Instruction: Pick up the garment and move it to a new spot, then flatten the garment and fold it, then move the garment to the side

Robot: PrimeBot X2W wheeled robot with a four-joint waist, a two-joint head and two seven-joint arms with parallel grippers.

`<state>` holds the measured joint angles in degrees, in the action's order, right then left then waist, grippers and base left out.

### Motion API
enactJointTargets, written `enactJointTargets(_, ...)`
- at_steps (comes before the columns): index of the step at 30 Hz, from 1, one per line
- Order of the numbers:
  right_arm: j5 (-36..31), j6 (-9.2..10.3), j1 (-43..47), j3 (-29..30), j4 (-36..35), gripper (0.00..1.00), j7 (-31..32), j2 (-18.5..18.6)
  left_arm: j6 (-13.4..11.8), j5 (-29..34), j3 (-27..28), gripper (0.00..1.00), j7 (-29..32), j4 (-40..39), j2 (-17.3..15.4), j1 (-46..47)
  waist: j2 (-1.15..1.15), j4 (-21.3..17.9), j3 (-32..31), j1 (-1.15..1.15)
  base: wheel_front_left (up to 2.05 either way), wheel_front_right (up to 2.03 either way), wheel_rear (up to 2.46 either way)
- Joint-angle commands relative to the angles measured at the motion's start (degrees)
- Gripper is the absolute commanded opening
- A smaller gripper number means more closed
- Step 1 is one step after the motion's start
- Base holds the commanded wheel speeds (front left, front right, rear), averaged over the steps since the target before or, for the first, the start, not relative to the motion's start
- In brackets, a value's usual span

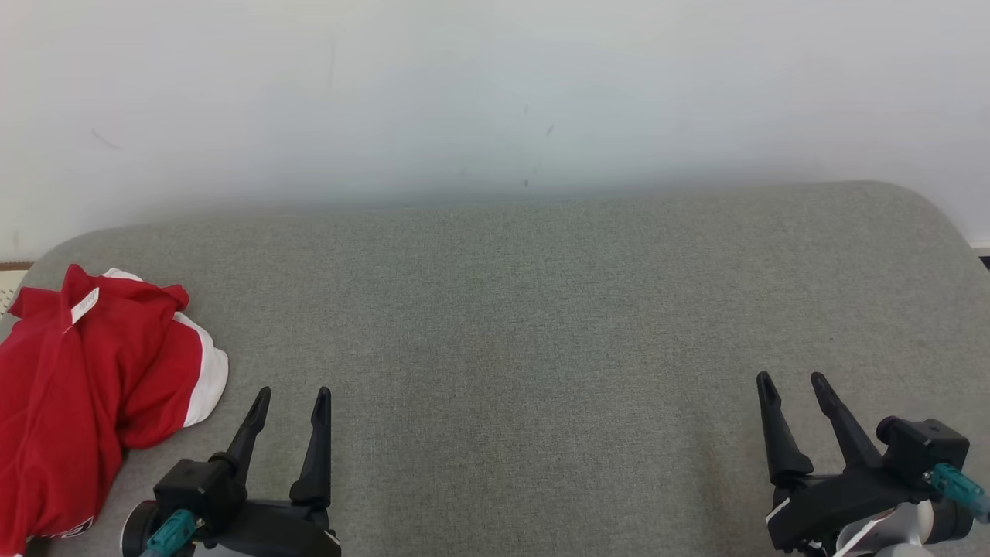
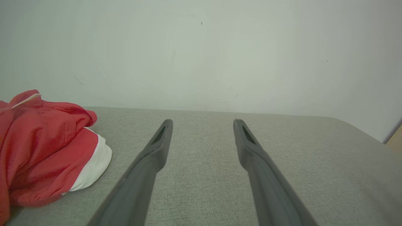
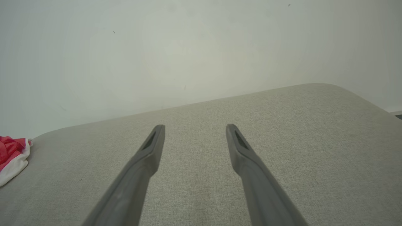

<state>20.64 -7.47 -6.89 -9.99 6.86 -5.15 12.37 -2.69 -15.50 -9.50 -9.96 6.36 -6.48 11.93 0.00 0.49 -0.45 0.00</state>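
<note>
Left tool (image 1: 293,397) and right tool (image 1: 793,381) hover spread, empty.

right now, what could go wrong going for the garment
The garment lies crumpled at the left edge of the grey surface; a pull could drag it off.
It is bunched in layers, so the open left gripper may pinch several folds, making flattening harder.
The open right gripper is far across from it, so a two-handed lift needs a long reach.

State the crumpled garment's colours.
The crumpled fabric garment is red with white panels, clearest in the head view.
</note>
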Motion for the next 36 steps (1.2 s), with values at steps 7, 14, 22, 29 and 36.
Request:
enactJointTargets(7,-3.6,-0.03,1.6,-1.1,-0.8,1.00,-1.8,-0.6,-1.1,3.5,1.5,1.00,0.6,-1.1,0.2,-1.5,0.00,0.0,-0.3,0.00,0.00,0.00,0.00)
enactJointTargets(14,-5.9,-0.03,2.9,-1.9,-1.6,1.00,-2.8,-1.5,-2.0,4.3,3.0,1.00,1.1,-1.3,1.0,-2.6,0.00,-0.1,-0.4,0.00,0.00,0.00,0.00)
enactJointTargets(22,-8.7,-0.04,4.2,-2.1,-2.0,1.00,-3.6,-2.4,-3.4,6.9,4.1,1.00,1.6,-1.2,1.4,-4.0,0.00,-0.2,-0.5,0.00,0.00,0.00,0.00)
enactJointTargets(29,-10.8,-0.04,5.3,-2.2,-2.4,1.00,-4.4,-3.1,-4.2,8.8,4.6,1.00,1.6,-1.7,1.8,-5.2,0.00,0.1,-0.8,0.00,0.00,0.00,0.00)
enactJointTargets(36,-12.8,-0.03,5.9,-2.2,-2.3,1.00,-4.8,-3.7,-4.3,10.6,5.2,1.00,2.0,-2.6,1.6,-5.5,0.00,0.2,-0.8,0.00,0.00,0.00,0.00)
